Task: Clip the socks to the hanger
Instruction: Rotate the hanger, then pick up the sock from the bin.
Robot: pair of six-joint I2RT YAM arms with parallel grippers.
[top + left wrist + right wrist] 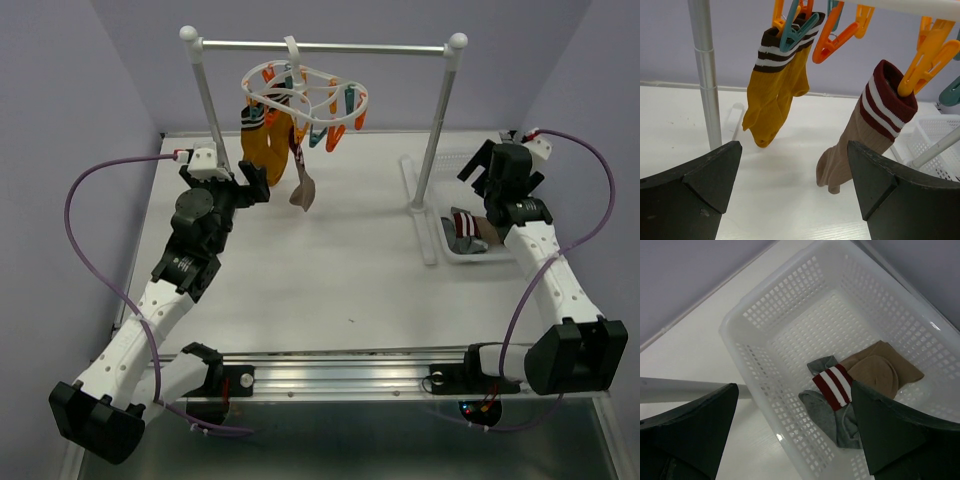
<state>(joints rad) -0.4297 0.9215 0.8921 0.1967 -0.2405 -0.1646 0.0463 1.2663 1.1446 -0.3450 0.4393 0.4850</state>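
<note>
You've got the table (330, 300) with the silver rail (320, 46) across the back; the hanger (305, 90) hooks on it, left of centre. The white basket (790, 305) sits by the rail's right post. Mustard socks (774, 92) and a maroon-cuffed sock (860, 135) hang clipped to the hanger; a grey sock (827, 415) and a tan sock (880, 367) lie in the basket. Your left gripper (792, 150) faces the hung socks, jaws wide, empty. Your right gripper (794, 387) hovers over the basket, likewise.

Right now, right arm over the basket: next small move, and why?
Probably lower the right gripper onto the grey sock in the basket and close. Its jaws stand open above it, holding nothing; that sock and a tan sock are not yet on the hanger.
</note>
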